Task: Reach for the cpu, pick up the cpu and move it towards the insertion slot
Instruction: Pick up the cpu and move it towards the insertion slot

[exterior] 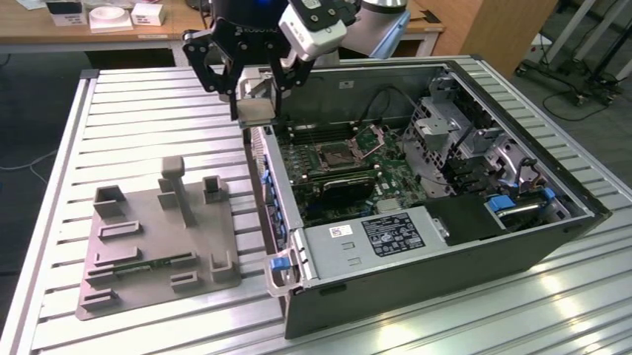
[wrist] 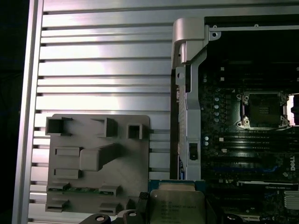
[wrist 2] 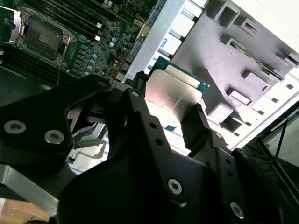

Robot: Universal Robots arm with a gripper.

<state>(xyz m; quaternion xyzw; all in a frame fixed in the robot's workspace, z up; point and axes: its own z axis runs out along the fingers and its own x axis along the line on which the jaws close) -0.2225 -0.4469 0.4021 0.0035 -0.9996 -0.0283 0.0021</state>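
Gripping the cpu (wrist 2: 174, 100) between its black fingers (wrist 2: 198, 128), the tool (exterior: 257, 111) hangs in the air above the left wall of the open computer case (exterior: 553, 237). Its jaws are closed narrowly on the chip's edges, so the silvery top with its thin green rim shows between them in both wrist views (wrist: 176, 205). In the exterior view the cpu (exterior: 257, 112) sits at the tool's tip, lifted clear of the bench (exterior: 148, 118) and hovering just over the case's upper corner on the exterior view's left.

Inside the case lies the green motherboard (exterior: 341, 166), and on it the insertion slot (exterior: 333, 154), a dark square framed in shiny metal, with its hinged plate (exterior: 374, 137) raised on the far side. The cpu is near the slot but still apart from it, off to the side of the case wall rather than above the socket. The first wrist view shows the same slot (wrist: 261, 109) open within the case, as does the second wrist view (wrist 2: 41, 37).

Beside the case, on the ribbed metal bench, rests a grey holder tray (exterior: 158, 244) with raised blocks and recesses; a green memory stick (wrist: 81, 189) lies in one of its slots.
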